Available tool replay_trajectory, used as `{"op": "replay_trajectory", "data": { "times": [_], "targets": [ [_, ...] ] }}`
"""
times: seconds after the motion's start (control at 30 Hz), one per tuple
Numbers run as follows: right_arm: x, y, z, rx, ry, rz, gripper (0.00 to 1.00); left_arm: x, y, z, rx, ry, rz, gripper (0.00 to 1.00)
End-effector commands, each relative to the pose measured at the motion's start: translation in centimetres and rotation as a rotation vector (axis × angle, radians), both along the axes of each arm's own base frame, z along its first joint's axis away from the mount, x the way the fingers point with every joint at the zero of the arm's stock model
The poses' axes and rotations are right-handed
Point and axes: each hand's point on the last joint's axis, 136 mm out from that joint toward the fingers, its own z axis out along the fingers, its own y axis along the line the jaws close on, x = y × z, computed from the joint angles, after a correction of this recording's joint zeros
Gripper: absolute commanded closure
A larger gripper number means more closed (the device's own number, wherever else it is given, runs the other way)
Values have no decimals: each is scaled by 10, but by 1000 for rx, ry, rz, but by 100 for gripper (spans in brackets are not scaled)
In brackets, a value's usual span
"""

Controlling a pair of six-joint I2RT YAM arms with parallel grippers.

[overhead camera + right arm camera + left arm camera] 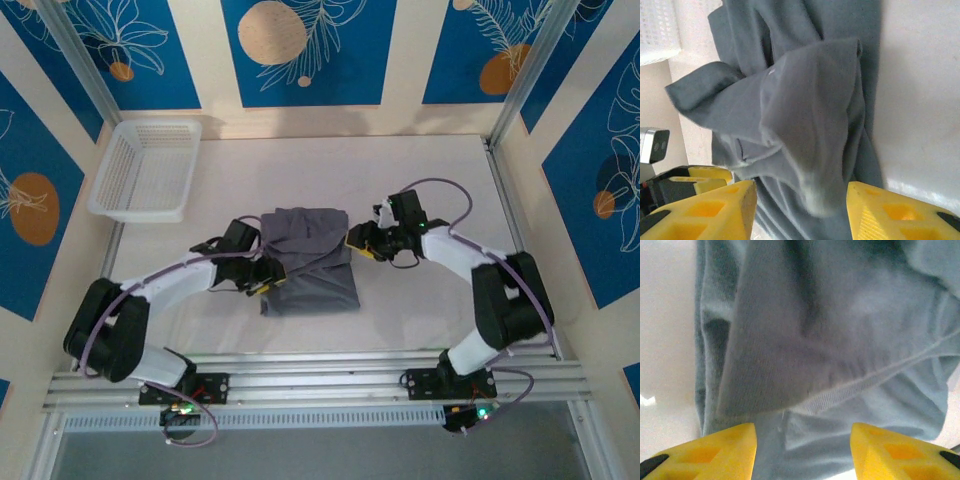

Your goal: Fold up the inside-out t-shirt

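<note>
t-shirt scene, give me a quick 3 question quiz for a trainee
1. In the top view, where is the basket relative to the t-shirt? A: far left. B: near right. C: on top of it.
2. True or false: the t-shirt lies inside the basket.
3. Fill in: the left jaws and the right jaws stand ___, with cloth showing between them.

Key: 1 A; 2 false; 3 open

Slate-grey t-shirt, white basket, yellow end effector fingers, blue leaf-print wall panels
</note>
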Motion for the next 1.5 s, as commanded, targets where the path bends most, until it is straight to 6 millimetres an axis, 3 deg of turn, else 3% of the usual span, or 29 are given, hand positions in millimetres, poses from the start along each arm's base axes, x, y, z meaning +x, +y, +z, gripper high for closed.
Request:
{"op": "replay_trajectory", "data": {
  "times": [0.0, 0.13, 0.2, 0.3, 0.37, 0.47, 0.6, 0.7, 0.83, 0.9, 1.0, 1.13, 1.27, 1.47],
  "targets": [
    [9, 17, -1, 65, 16, 33, 60, 30, -8, 10, -38, -69, 15, 52],
    [12, 24, 5, 83, -8, 39, 90, 41, -9, 9, -52, -73, 34, 77],
    [10, 23, 7, 86, -9, 36, 100, 43, -8, 13, -51, -81, 36, 89],
    [10, 24, 15, 125, -1, 27, 100, 52, -5, 29, -54, -110, 48, 100],
    [19, 25, 25, 162, 1, 4, 100, 64, 0, 44, -61, -136, 70, 100],
    [46, 22, 35, 179, -1, -45, 100, 95, 10, 61, -65, -167, 111, 100],
    [91, 21, 27, 148, -1, -67, 100, 146, 12, 66, -43, -213, 119, 100],
    [122, 20, 12, 139, 11, -71, 72, 183, 13, 50, -11, -225, 126, 89],
    [156, 8, 9, 84, -13, -59, 60, 221, 26, 45, 24, -266, 151, 63],
    [160, 3, 16, 62, -38, -29, 56, 229, 33, 50, 37, -284, 142, 57],
    [151, -14, 16, -46, -92, -10, 50, 224, 52, 56, 116, -306, 115, 52],
    [128, -31, -2, -143, -101, 8, 43, 204, 77, 59, 194, -324, 108, 43],
    [120, -28, -18, -148, -102, 33, 40, 193, 78, 42, 221, -291, 45, 36],
    [133, -9, -37, -143, -91, 74, 41, 200, 63, 17, 159, -237, 10, 36]
  ]
}}
